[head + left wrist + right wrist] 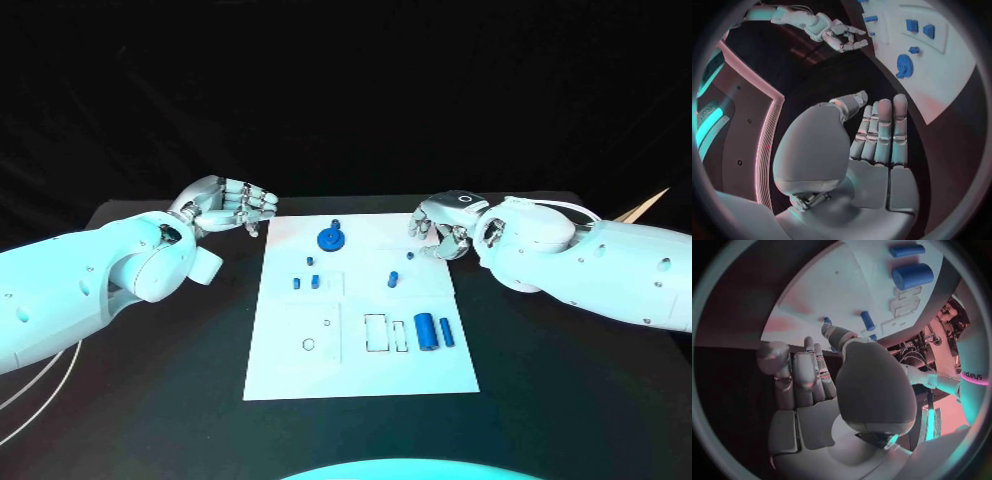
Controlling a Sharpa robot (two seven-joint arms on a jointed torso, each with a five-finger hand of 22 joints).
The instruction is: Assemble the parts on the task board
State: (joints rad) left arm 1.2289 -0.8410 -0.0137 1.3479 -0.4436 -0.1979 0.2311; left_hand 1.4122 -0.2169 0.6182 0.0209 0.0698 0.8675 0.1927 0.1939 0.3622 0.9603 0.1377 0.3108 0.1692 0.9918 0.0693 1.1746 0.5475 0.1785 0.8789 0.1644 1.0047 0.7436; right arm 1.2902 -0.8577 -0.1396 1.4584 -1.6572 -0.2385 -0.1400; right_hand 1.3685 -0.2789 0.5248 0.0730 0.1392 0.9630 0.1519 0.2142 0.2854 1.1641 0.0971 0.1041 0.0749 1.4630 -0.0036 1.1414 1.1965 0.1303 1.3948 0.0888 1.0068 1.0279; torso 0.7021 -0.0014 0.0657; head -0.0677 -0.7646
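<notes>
1. Board (361,370): white plate, mid-counter, long axis running near to far. I see both hands moving at its far corners.
2. Left hand (228,205): just off the board's far-left corner, over the black counter (159,380). Fingers (879,131) lie close side by side, half curled, holding nothing.
3. Right hand (447,227): over the far-right edge of the board. Fingers (804,372) loosely bent, nothing in them.
4. Disc (330,239): blue, round, far-centre of the board, between the two hands; a little nearer the left hand, I judge.
5. Peg (391,279): small, blue, mid-board, just near of the right fingers; right hand is closer.
6. Cylinder (426,331) and thin bar (447,332): near-right area, side by side, long axes near to far, well near of the right hand.
7. Small pieces (306,282): left-centre, near of the disc.
</notes>
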